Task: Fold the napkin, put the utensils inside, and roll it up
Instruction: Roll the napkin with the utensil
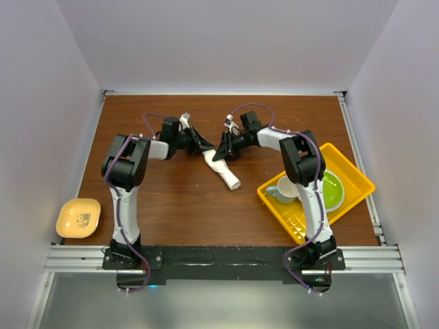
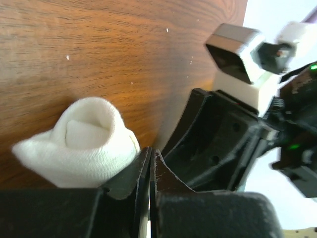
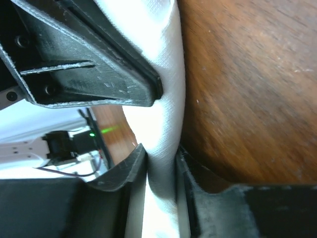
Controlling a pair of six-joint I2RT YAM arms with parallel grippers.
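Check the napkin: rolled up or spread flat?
Rolled: the napkin is a tight white tube on the table; left wrist view shows its coiled end.

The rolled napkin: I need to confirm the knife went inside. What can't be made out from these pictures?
Knife: seen in no view; in the left wrist view the napkin end shows only cloth layers.
Napkin's upper end, top view: covered by the left pincer and right pincer.
Roll's length, right wrist view: cut off by the top and bottom edges.
Yellow tray, top view: partly behind the right arm.
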